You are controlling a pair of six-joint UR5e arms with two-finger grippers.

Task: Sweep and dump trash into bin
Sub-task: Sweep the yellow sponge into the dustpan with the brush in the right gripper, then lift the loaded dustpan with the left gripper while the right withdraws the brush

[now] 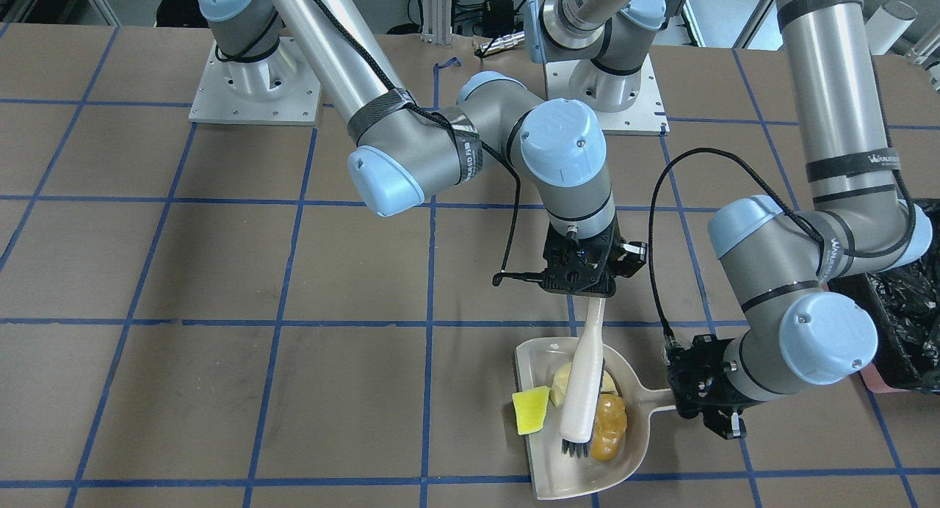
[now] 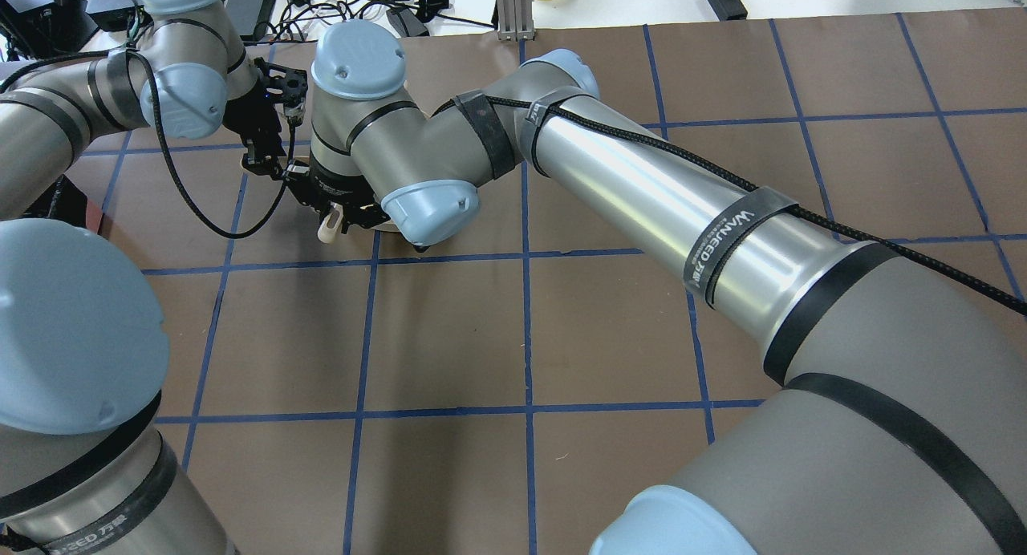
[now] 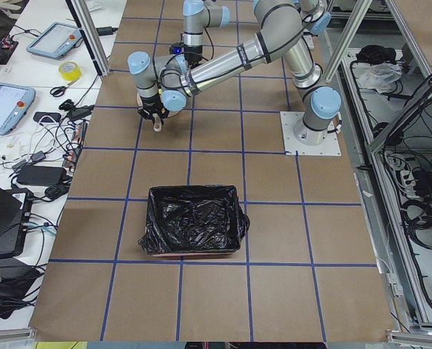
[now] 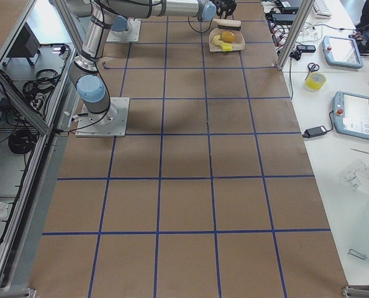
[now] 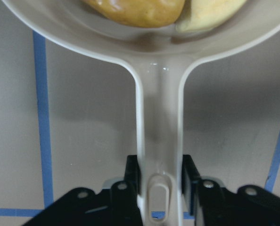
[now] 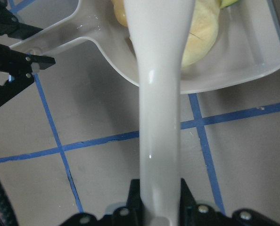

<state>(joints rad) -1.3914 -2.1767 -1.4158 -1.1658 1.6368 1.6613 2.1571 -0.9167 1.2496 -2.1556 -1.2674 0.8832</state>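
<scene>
Your left gripper (image 5: pixel 160 175) pinches the dustpan handle (image 5: pixel 159 132), with the brown lump (image 5: pixel 135 9) just ahead. Your right gripper (image 6: pixel 160 194) pinches the brush (image 6: pixel 160 94).

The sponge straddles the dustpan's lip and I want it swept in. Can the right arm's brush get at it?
Probably yes. The right gripper holds the brush over the dustpan, its bristles just beside the yellow sponge, with nothing between them.

My table (image 4: pixel 184 205) is brown, taped into a blue grid. White bench (image 4: pixel 358 217) alongside holds tablets (image 4: pixel 356 115), yellow tape roll (image 4: pixel 314 81), cables (image 3: pixel 56 134). Metal posts (image 4: pixel 295 34) at its edge.
</scene>
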